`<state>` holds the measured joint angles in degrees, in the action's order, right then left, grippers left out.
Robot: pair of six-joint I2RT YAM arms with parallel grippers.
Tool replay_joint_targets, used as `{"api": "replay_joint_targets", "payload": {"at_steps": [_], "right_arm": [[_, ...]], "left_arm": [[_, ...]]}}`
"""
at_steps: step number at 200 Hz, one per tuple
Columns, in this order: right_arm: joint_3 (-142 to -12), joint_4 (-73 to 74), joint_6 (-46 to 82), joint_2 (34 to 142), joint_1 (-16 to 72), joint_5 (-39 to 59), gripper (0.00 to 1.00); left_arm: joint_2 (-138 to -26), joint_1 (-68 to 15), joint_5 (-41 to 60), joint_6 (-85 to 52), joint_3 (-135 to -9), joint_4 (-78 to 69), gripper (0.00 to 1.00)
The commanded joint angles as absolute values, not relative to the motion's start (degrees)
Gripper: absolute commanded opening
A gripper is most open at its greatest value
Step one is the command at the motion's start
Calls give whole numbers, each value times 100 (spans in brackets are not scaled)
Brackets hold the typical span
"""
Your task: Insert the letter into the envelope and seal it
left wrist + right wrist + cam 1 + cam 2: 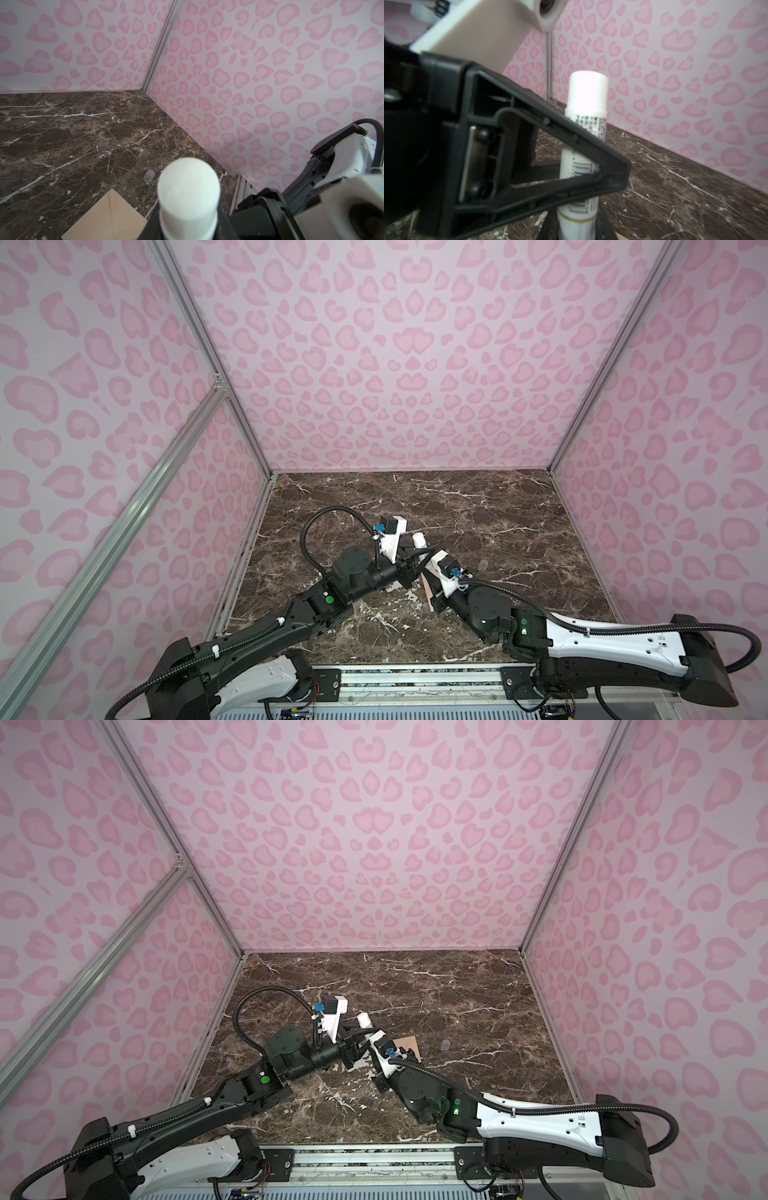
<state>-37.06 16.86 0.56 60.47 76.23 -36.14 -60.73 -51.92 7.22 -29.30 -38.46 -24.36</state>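
Note:
A white glue stick point(419, 540) point(365, 1020) is held above the table between both arms, seen in both top views. My left gripper point(189, 220) is shut on the glue stick point(188, 187), a black finger on each side of the tube. My right gripper point(577, 227) is shut on the lower end of the glue stick point(586, 99). The left gripper's finger point(550, 166) crosses in front of the tube. The peach envelope point(409, 1043) point(108, 218) lies flat on the table under the grippers, mostly hidden by the arms. The letter is out of view.
A small clear cap point(483, 564) point(446, 1044) point(149, 176) lies on the brown marble table point(478, 506) to the right of the grippers. Pink patterned walls point(395, 364) with metal corner posts close in three sides.

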Motion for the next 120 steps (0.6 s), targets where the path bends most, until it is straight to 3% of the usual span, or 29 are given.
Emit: {"api": "replay_joint_targets", "payload": {"at_steps": [1, 37, 73, 100, 120], "right_arm": [[-3907, 2388, -661, 6281, 7919, -4270, 9], [-4175, 2480, -865, 6762, 8257, -4969, 12], [-4162, 2410, -614, 6755, 8267, -4982, 18], [-3946, 1883, -320, 6236, 7998, -4143, 22], [-3658, 1552, -148, 5722, 7638, -3146, 31]], "left_arm": [[-6101, -5168, -883, -2887, -3742, -1941, 4], [-6056, -5221, -1236, -3049, -3589, -1990, 4], [-5982, -5225, -1402, -3035, -3579, -1908, 4], [-5853, -5215, -1600, -2864, -3692, -1585, 4], [-5733, -5123, -1547, -2762, -3746, -1488, 4]]}}
